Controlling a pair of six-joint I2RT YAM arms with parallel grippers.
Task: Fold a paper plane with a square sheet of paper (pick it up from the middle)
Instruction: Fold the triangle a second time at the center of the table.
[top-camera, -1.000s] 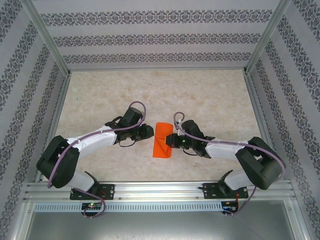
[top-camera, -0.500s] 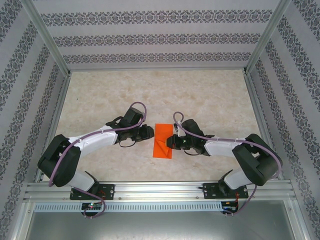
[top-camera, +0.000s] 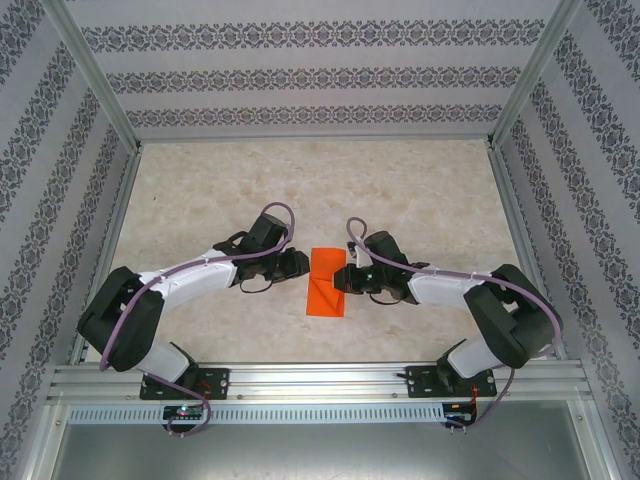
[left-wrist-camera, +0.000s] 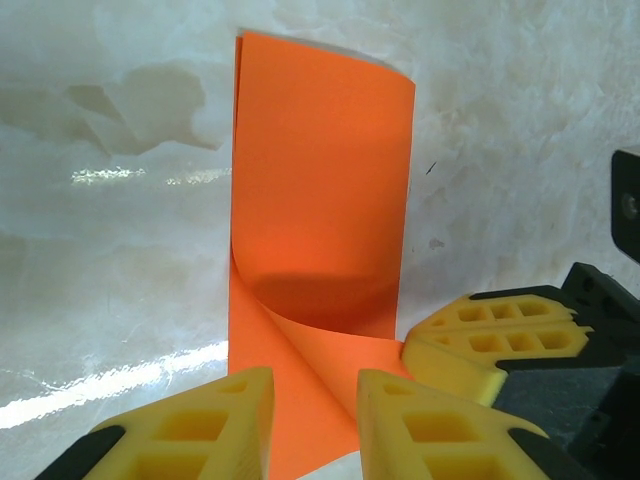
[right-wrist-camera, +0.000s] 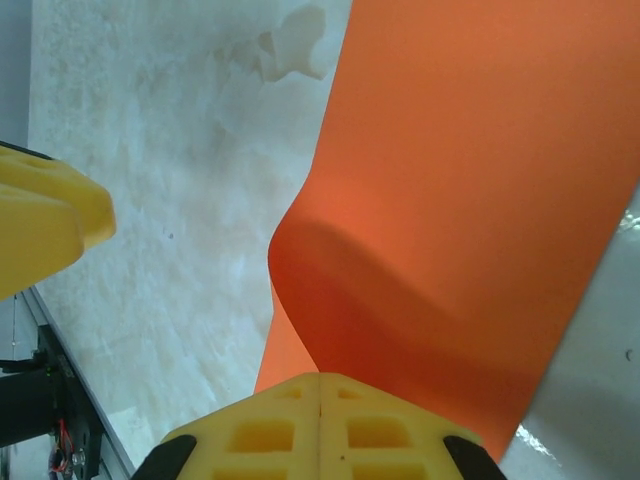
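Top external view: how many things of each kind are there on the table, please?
Orange paper sheet: 1
Robot arms: 2, the left arm and the right arm
Total: 3

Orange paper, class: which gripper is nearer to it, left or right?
Right. The right gripper is shut on a lifted edge of the orange paper; the left gripper stands partly open at its left edge, fingers astride it, apparently not pinching.

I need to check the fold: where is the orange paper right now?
In the overhead view the orange paper lies on the table, between the left gripper and the right gripper, which pinches its curled-up flap.
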